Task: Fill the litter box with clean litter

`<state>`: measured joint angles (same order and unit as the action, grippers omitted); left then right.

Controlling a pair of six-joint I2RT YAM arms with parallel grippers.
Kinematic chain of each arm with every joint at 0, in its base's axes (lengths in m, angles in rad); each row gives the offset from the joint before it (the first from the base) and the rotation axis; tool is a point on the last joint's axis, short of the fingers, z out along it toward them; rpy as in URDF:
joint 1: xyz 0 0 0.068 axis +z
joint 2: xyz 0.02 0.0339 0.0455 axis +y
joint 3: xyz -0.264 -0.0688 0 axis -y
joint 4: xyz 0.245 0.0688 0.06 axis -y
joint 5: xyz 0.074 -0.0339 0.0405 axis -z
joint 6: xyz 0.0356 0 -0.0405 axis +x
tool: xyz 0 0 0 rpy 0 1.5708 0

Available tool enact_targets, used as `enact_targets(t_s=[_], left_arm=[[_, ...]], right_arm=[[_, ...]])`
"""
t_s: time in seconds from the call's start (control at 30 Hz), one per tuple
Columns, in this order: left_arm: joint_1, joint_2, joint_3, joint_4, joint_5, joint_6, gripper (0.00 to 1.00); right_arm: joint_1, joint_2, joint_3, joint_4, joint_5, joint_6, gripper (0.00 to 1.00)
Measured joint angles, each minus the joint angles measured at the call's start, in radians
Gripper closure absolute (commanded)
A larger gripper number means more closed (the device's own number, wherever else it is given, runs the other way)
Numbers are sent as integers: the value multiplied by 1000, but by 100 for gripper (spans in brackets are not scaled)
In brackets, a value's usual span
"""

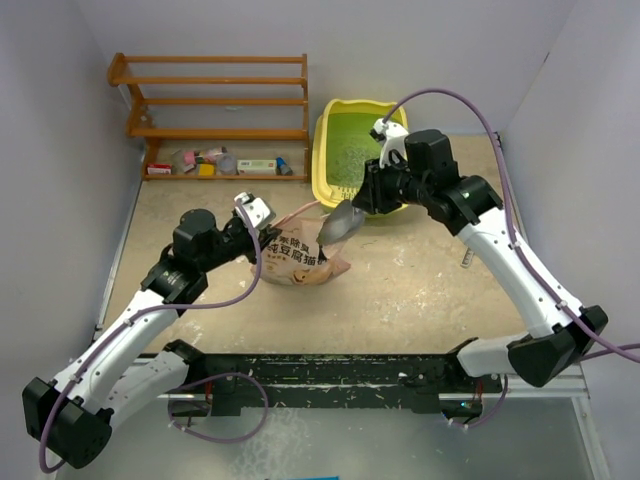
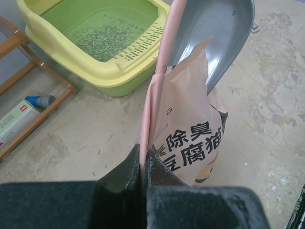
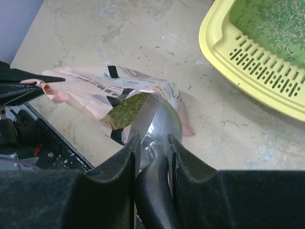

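The yellow litter box (image 1: 330, 178) with a green floor stands at the back centre and holds a thin scatter of clean litter (image 1: 352, 148). It also shows in the left wrist view (image 2: 62, 50) and the right wrist view (image 3: 224, 47). My left gripper (image 2: 142, 153) is shut on the top edge of the pink printed bag (image 2: 190, 138), holding its mouth up. My right gripper (image 3: 152, 140) is shut on the handle of the grey metal scoop (image 3: 159, 121). The scoop's bowl (image 1: 340, 222) sits at the bag's open mouth, where green litter (image 3: 127, 109) shows inside.
A wooden shelf rack (image 1: 215, 110) stands at the back left with small boxes and bottles on its bottom shelf (image 1: 225, 165). Stray granules lie on the beige floor (image 3: 228, 124) near the box's slotted lip (image 3: 267, 71). A black rail (image 1: 330, 375) runs along the near edge.
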<state>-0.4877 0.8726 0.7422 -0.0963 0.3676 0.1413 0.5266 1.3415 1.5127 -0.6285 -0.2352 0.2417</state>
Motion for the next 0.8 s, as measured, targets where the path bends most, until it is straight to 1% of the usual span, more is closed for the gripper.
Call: enact_targets(t_s=[0.1, 0.4, 0.6, 0.73, 0.8], left_arm=[[0, 0, -1, 5, 4, 0, 100], [0, -23, -28, 28, 24, 0, 100], [1, -32, -36, 33, 28, 2, 100], [1, -32, -37, 40, 27, 5, 98], [1, -31, -38, 44, 27, 8, 94]], right_arm=[[3, 31, 47, -23, 1, 1, 100], [3, 151, 268, -130, -3, -8, 100], [3, 174, 257, -151, -21, -14, 100], [5, 160, 229, -171, -16, -15, 100], [5, 146, 229, -185, -6, -19, 100]])
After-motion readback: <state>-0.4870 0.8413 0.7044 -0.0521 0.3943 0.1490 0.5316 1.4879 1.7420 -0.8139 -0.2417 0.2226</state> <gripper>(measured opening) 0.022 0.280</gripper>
